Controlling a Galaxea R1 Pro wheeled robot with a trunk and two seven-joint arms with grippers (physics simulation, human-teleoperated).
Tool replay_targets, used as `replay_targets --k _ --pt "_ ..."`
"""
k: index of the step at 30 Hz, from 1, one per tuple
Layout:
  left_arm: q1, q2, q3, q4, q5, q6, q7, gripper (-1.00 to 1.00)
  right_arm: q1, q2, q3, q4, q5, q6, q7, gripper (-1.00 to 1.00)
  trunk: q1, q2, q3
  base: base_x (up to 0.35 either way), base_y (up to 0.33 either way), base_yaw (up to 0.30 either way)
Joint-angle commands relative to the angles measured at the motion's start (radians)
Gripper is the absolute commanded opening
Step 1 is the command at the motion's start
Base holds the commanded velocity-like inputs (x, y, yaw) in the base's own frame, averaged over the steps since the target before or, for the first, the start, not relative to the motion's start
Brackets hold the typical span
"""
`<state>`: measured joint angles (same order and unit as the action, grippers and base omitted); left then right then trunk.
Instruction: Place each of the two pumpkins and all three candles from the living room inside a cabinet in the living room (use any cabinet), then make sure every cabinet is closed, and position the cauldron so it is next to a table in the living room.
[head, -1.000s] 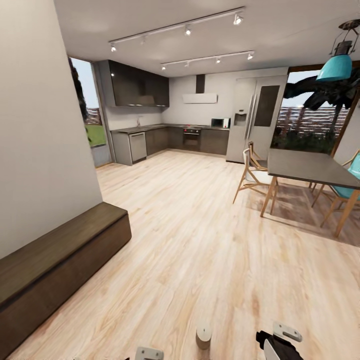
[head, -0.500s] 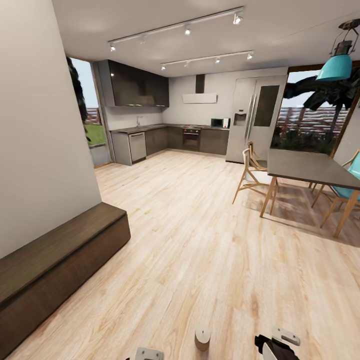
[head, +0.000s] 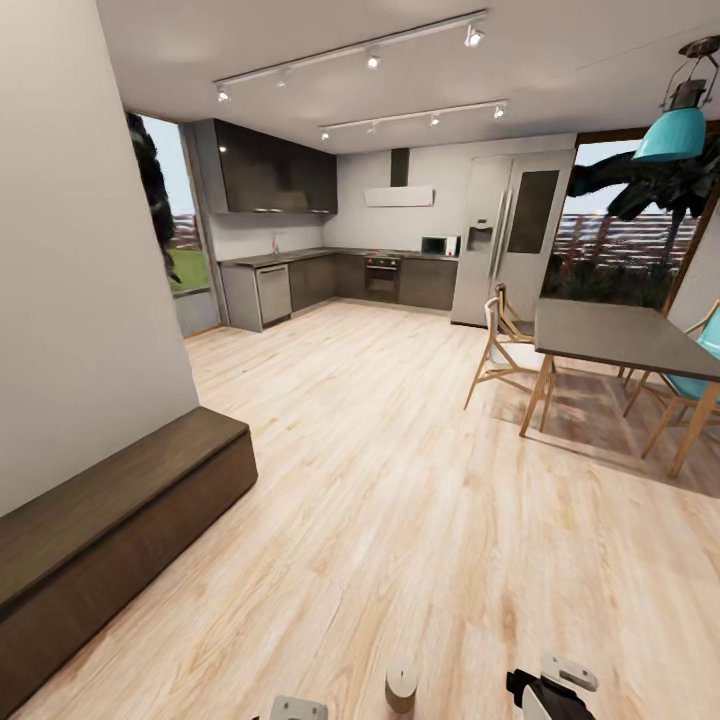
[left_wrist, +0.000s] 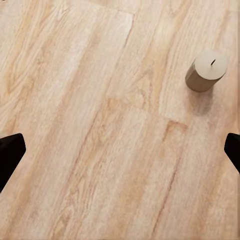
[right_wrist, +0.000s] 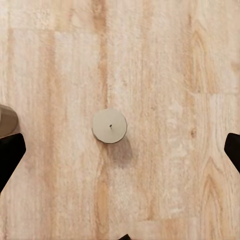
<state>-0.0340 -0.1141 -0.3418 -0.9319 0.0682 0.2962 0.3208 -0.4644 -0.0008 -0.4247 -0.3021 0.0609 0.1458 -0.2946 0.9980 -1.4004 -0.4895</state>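
A grey-beige candle (head: 401, 688) stands upright on the wood floor just ahead of me, between my two wrists. In the left wrist view that candle (left_wrist: 206, 70) is off to one side of my open left gripper (left_wrist: 120, 152), well clear of its black fingertips (left_wrist: 9, 155). My right gripper (right_wrist: 120, 152) hangs open straight above a candle (right_wrist: 109, 126), seen from the top, and a second candle (right_wrist: 6, 121) touches the picture's edge by one fingertip. The long dark-brown cabinet (head: 110, 530) runs along the left wall, all fronts shut. Pumpkins and cauldron are out of view.
A grey dining table (head: 620, 335) with wooden chairs (head: 505, 350) stands at the right. The kitchen units (head: 340, 280) and fridge (head: 510, 235) line the far wall. A pale wall (head: 70, 250) rises behind the cabinet. Open wood floor (head: 380, 450) stretches ahead.
The whole head view has shifted slightly, so the camera moved; the candle now sits a little lower and further left in the picture. Both grippers stay open.
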Motion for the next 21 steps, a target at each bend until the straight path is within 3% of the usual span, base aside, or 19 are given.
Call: replay_targets --k 1,21 --pt "-0.001 0.001 -0.003 0.001 0.007 0.004 0.008 1.0 0.0 0.001 -0.002 -0.002 0.006 0.008 -0.002 1.0 0.0 -0.001 -0.001 0.081 -0.078 0.0" --pt "0.006 -0.001 -0.002 -0.008 0.02 0.005 0.009 1.0 0.0 0.002 -0.002 -0.002 0.008 0.006 -0.002 1.0 0.0 -0.001 -0.001 0.01 -0.01 0.0"
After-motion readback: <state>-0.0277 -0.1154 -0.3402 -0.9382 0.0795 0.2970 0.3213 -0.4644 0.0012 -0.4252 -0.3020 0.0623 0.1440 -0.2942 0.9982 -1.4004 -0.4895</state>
